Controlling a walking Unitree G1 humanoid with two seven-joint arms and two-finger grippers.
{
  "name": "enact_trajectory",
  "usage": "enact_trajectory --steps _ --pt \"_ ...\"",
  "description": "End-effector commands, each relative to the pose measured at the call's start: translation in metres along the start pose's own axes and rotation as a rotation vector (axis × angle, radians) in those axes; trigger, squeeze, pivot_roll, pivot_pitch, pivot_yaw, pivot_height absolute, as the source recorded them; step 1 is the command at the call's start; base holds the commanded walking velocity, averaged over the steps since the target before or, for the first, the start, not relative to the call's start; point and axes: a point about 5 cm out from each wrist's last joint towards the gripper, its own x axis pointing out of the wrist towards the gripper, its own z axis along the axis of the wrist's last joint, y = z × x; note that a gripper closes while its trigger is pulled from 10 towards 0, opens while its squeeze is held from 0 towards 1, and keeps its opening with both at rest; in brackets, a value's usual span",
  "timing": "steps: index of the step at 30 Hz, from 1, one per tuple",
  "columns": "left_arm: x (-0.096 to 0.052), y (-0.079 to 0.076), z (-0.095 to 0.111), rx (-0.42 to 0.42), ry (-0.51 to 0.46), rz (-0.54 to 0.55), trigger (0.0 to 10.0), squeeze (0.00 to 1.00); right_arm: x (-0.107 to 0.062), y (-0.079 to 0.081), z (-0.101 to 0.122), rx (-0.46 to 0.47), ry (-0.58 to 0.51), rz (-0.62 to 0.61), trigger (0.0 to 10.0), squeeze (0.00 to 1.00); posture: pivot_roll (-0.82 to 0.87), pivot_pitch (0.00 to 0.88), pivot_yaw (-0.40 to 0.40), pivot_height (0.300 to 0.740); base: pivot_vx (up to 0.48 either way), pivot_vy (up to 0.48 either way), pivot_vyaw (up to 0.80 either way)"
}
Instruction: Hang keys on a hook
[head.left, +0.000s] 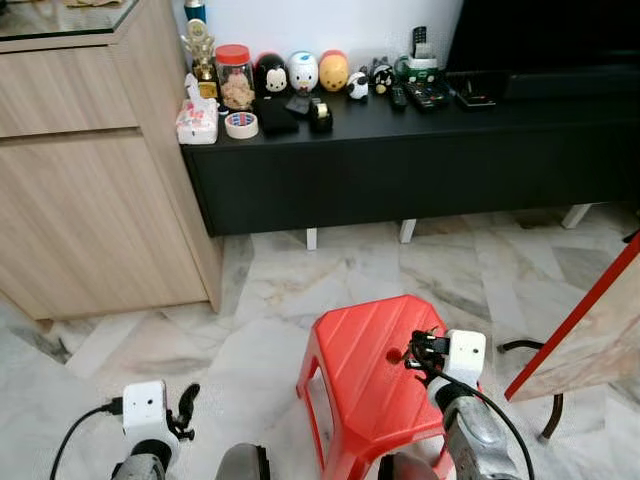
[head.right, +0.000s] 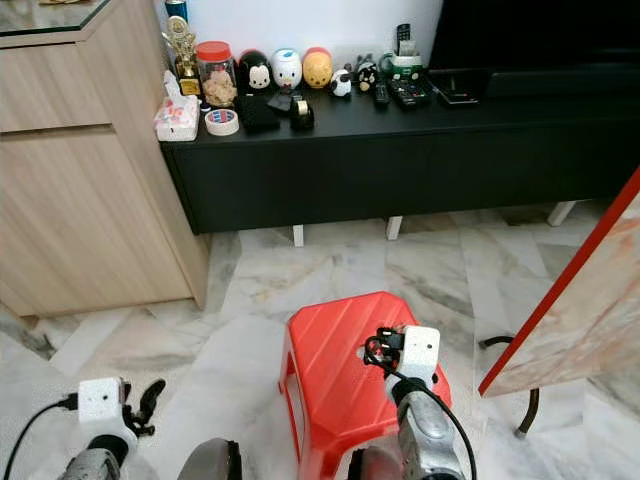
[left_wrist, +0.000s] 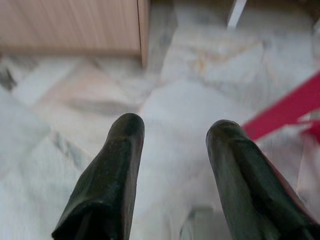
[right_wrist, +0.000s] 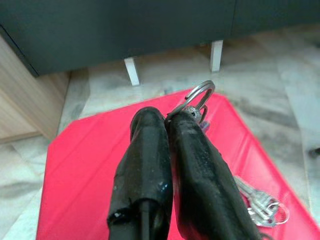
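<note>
While marble floor (head.left: 300, 280) spread below a black surface (head.left: 400, 150), the right pincer (right_wrist: 167, 120) pinched the keys (right_wrist: 260, 202) over a red stool (head.left: 370, 370). The left pincer (left_wrist: 175, 135) gaped, holding nothing. The key ring's grip point was in view.

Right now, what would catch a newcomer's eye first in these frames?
The bright red stool on the marble floor, just in front of the robot. Over it the right gripper has its jaws shut on a key ring, with keys hanging below. Behind, a row of round character figures lines the black TV console.
</note>
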Motion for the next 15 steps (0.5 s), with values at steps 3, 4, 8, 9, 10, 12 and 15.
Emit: enact_trajectory --steps 3,4,8,9,10,12,15 --pt "0.0013 0.0012 -0.0017 0.006 0.004 0.003 10.0 0.00 -0.0004 0.0009 0.0107 -0.043 -0.054 0.016 10.0 0.00 0.06 0.000 -0.059 0.629 0.000 0.000 0.00" --pt "0.0022 0.0002 -0.0006 0.006 -0.001 0.001 10.0 0.00 -0.0006 0.0019 0.0121 -0.050 -0.060 0.017 10.0 0.00 0.07 0.000 -0.062 0.629 0.000 0.000 0.00" --pt "0.0046 -0.0026 0.0025 0.004 -0.018 -0.003 10.0 0.00 -0.0015 0.0044 0.0140 -0.060 -0.072 0.013 10.0 0.00 0.07 0.000 -0.063 0.629 0.000 0.000 0.00" --pt "0.0046 -0.0026 0.0025 0.004 -0.018 -0.003 10.0 0.00 -0.0015 0.0044 0.0140 -0.060 -0.072 0.013 10.0 0.00 0.07 0.000 -0.063 0.629 0.000 0.000 0.00" --pt "0.0050 -0.0033 0.0031 0.003 -0.022 -0.004 10.0 0.00 -0.0018 0.0049 0.0140 -0.068 -0.074 0.013 10.0 0.00 0.07 0.000 -0.064 0.634 0.000 0.000 0.00" --pt "0.0062 -0.0042 0.0027 0.004 -0.028 -0.008 10.0 0.00 -0.0035 0.0042 0.0143 -0.073 -0.072 0.006 10.0 0.00 0.07 0.000 -0.063 0.644 0.000 0.000 0.00" --pt "0.0068 -0.0045 0.0018 0.004 -0.031 -0.010 10.0 0.00 -0.0047 0.0025 0.0144 -0.072 -0.068 -0.003 10.0 0.00 0.07 0.000 -0.063 0.654 0.000 0.000 0.00"
